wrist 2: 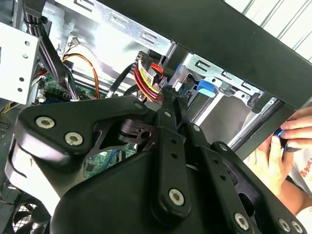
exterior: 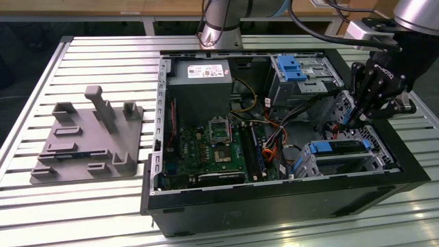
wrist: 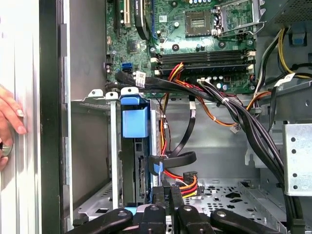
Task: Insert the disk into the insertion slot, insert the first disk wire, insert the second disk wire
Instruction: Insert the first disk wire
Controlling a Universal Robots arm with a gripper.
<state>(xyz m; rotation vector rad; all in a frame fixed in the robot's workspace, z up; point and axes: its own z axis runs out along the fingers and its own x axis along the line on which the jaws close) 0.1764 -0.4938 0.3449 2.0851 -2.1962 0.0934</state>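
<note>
The disk (exterior: 335, 147) lies in its blue carrier inside the insertion slot (exterior: 376, 160) at the open computer case's front corner, on the exterior view's right. In the first wrist view the blue carrier tab (wrist: 135, 117) and the disk's connector edge (wrist: 142, 176) face the gripper. My gripper (exterior: 350, 122) hangs just behind the disk, inside the case. Its fingers (wrist: 167, 191) are shut on the plug of a disk wire with red, yellow and black strands (wrist: 187, 181), a short way from the connector edge. The same strands (wrist 2: 146, 78) end at the fingertips (wrist 2: 166, 93). A black flat wire with a blue tag (wrist: 171, 160) loops close by.
A person's hands are beyond the case's outer wall next to the slot. A taller grey cage with a blue clip (exterior: 296, 69), the power supply (exterior: 203, 77), the motherboard (exterior: 219, 149) and cable bundles (wrist: 234, 107) crowd the case. A grey fixture plate (exterior: 89, 139) lies on the exterior view's left.
</note>
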